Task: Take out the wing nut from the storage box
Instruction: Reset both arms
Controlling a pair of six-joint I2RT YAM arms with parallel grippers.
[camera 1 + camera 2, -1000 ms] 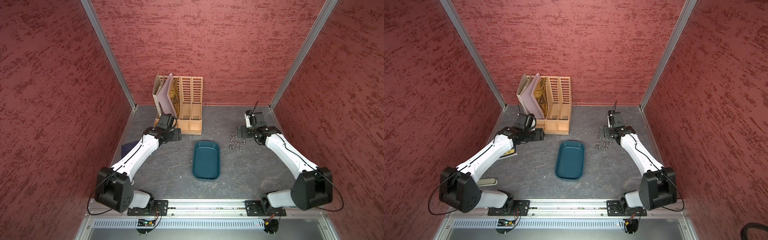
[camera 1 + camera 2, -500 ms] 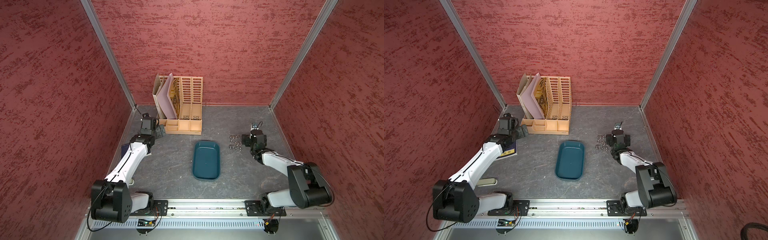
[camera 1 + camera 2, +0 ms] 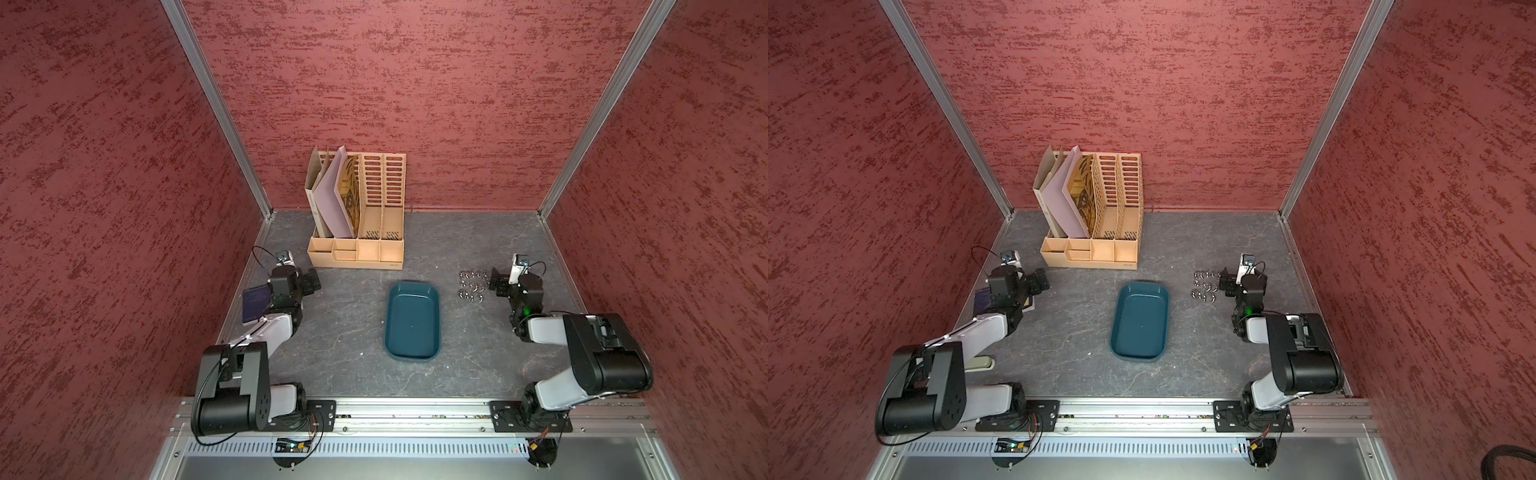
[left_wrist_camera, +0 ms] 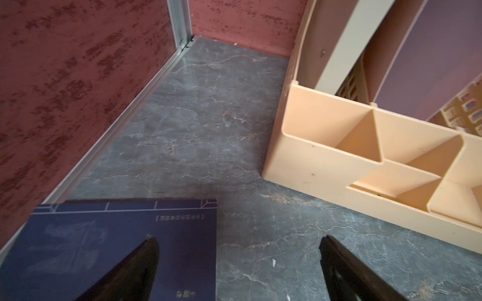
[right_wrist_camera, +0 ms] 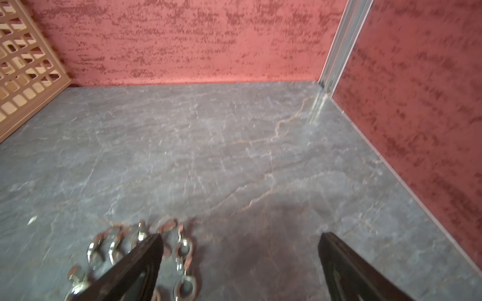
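Both pairs of jaws gape wide, holding nothing. The left gripper (image 4: 238, 242) hovers at the edge of a blue book (image 4: 117, 247); the right gripper (image 5: 240, 238) hangs just beside the wing nuts (image 5: 182, 250), clustered on the table (image 3: 340, 332) outside the box (image 3: 411, 328). The box sits mid-table and looks empty, so the task seems done, with nothing left inside.

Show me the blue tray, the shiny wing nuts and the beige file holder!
blue tray (image 3: 411, 320): in a top view, on its bare floor.
wing nuts (image 3: 469, 285): in a top view, middle of the cluster.
beige file holder (image 3: 393, 187): in a top view, on its slotted wall.
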